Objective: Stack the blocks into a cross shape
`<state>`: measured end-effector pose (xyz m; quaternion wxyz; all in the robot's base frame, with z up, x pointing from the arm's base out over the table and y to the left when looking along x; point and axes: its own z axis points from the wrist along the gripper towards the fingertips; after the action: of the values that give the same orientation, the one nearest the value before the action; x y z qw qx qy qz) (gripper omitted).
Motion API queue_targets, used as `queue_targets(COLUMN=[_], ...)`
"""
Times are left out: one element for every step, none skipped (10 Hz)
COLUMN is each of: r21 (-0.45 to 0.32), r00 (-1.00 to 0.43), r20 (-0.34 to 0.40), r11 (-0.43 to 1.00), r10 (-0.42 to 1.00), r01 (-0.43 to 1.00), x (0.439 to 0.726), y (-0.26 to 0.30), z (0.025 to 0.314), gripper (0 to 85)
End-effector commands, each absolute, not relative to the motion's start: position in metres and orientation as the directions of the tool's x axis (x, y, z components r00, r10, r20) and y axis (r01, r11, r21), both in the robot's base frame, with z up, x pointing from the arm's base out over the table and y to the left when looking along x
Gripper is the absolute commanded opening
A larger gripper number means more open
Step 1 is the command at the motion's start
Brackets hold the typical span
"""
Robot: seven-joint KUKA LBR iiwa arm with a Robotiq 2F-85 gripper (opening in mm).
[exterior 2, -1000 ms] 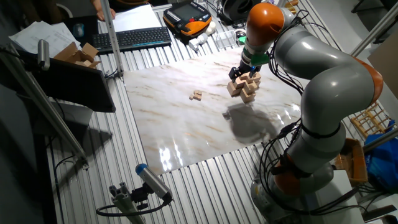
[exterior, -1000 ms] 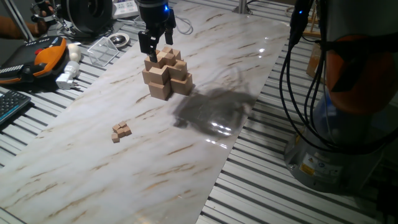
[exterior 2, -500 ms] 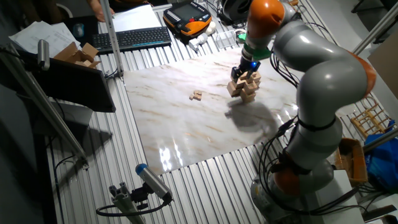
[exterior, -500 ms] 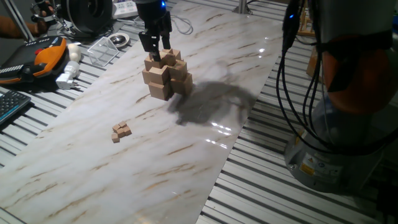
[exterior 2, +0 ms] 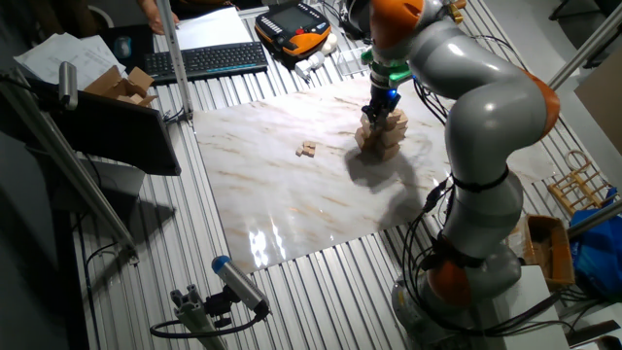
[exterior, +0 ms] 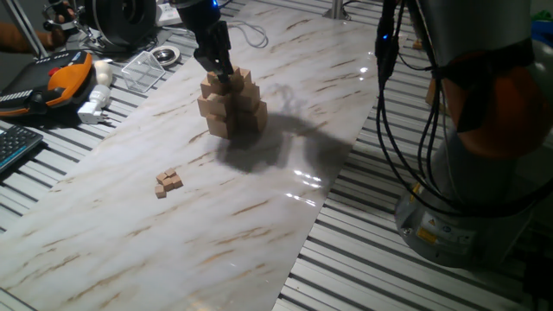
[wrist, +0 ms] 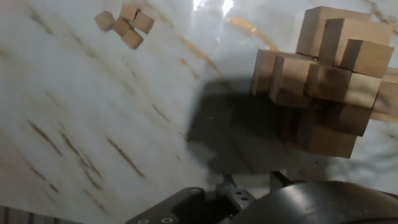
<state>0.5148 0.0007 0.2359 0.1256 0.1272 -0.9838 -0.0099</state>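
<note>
Risk of toppling the cross shape point(exterior: 232, 105), far on the marble table point(exterior: 285, 216), should the gripper point(exterior: 221, 76), pressed close against its top tier, brush a cube while moving off. The jaws stand partly open, closing; cannot tell whether anything is held; the blocks point(exterior: 168, 182) lying well apart, nearer and to the left. Turned and tilted in place compared with a second ago, shadow shifted with it, pile unchanged.

Marble-patterned board on a slatted metal table

Beyond the board point(exterior: 285, 216): an orange-and-black pendant point(exterior: 60, 76), 1 black keyboard point(exterior 2: 209, 60), papers point(exterior 2: 58, 53).
</note>
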Motion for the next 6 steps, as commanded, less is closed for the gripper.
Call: queue_targets(r21=[0.048,0.031,0.035,0.027,0.029,0.004], r00=[-0.94,-0.951,-0.967,-0.969,-0.975,-0.979], r20=[0.241,0.237,0.204,0.208,0.202,0.19], r11=[0.97,0.98,0.988,0.991,0.996,0.998], r10=[-0.242,-0.198,-0.155,-0.132,-0.087,-0.068], r01=[-0.238,-0.196,-0.152,-0.129,-0.083,-0.068], x=[0.5148,0.5148,0.5148,0.5148,0.5148,0.5148], y=[0.0007,0.0007,0.0007,0.0007,0.0007,0.0007], z=[0.2358,0.2358,0.2358,0.2358,0.2358,0.2358], gripper=[0.0,0.0,0.0,0.0,0.0,0.0])
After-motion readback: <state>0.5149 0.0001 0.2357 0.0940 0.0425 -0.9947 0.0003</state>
